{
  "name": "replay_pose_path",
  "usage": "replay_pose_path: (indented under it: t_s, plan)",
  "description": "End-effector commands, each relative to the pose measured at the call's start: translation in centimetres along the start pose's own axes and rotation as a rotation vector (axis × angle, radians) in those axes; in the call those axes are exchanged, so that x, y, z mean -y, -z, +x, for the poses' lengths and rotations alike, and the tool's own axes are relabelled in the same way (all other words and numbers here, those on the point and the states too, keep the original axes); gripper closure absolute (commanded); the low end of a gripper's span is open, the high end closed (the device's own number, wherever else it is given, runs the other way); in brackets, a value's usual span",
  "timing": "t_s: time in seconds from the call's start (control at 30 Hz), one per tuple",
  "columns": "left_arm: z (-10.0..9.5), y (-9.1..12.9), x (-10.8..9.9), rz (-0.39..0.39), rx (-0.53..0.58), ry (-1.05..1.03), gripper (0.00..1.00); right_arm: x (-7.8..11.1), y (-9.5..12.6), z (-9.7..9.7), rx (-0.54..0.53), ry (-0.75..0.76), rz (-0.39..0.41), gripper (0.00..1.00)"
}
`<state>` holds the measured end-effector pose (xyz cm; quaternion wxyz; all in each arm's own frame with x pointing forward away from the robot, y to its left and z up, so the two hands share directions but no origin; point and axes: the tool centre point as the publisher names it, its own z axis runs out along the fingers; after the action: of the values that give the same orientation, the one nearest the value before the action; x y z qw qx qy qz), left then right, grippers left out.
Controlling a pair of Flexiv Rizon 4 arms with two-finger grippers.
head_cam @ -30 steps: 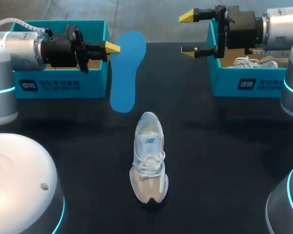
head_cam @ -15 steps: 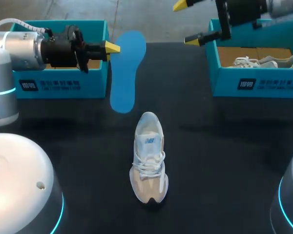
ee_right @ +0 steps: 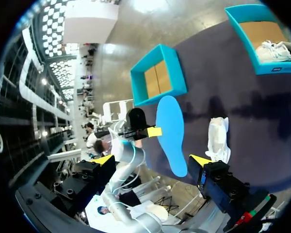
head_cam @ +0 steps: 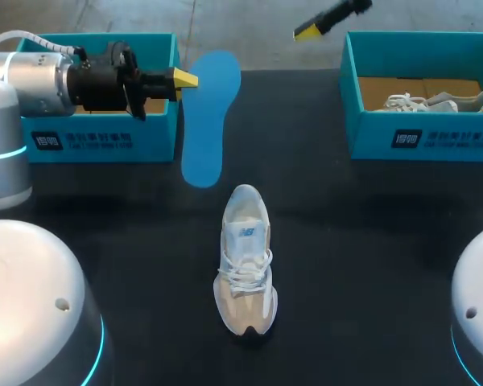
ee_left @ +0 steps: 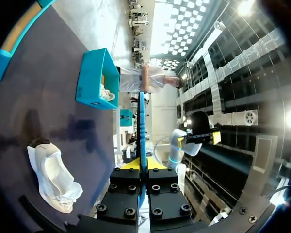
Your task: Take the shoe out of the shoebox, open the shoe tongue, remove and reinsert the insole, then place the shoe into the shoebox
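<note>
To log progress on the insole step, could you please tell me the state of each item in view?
Insole: out of the shoe, clamped at one edge.
Shoe: upright on the table, without its insole.
Left box: open, empty.
Right box: open, second shoe inside.
Left gripper: shut on the insole.
Right gripper: open, empty.

- Left arm (head_cam: pixel 34 80): a silver-grey cylindrical link with a white cable (head_cam: pixel 20 37) looped over it, then a black wrist housing.
- Jaws: black finger blocks studded with round screws (ee_left: pixel 134 187), ending in bright yellow wedge tips (ee_right: pixel 200 159).
- Rounded white arm shells (head_cam: pixel 28 297), each edged by a glowing cyan ring.
- A red-and-green mark (ee_right: pixel 254 212) on the right wrist's black body.
</note>
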<state>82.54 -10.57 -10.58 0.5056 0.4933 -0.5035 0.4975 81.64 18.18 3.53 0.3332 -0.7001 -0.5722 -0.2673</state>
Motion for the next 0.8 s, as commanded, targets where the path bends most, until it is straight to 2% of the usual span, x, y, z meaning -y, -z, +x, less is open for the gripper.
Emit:
replay_pose_path:
  t_s: [0.03,0.3,0.6,0.8]
  plan:
    - [0.1,0.0,0.0,0.002,0.003,0.0,1.0,0.2,0.2,1.6,0.723,-0.086,-0.025,0.0]
    - [0.1,0.0,0.0,0.002,0.003,0.0,1.0,0.9,-0.8,3.4,0.931,-0.032,-0.123,0.0]
    - [0.1,0.0,0.0,0.002,0.003,0.0,1.0,1.7,-2.2,5.6,1.067,0.071,-0.163,0.0]
    - [0.1,0.0,0.0,0.002,0.003,0.0,1.0,2.2,-3.5,6.1,1.124,0.133,-0.195,0.0]
